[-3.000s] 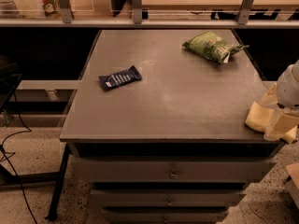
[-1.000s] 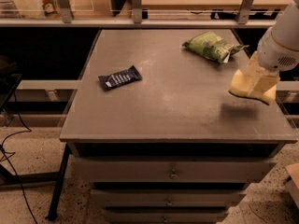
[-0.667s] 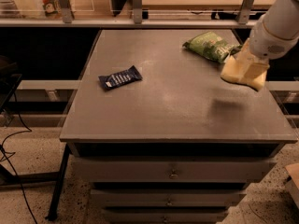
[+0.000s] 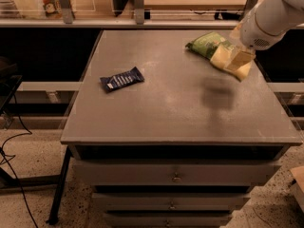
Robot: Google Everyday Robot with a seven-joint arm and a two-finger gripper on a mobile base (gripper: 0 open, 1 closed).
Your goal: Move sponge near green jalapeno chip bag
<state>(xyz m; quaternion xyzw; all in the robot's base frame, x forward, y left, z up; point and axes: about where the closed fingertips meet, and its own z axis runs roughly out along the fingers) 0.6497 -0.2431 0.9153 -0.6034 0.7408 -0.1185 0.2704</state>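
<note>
Nearer bag (image 4: 205,43) now: end effector (image 4: 240,57), sponge (image 4: 227,62)

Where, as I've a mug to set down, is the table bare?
Bare: the near half of the table, and the middle between the dark blue wrapper and the green jalapeno chip bag. Crowded: far right, where the gripper holds the sponge beside that bag.
</note>
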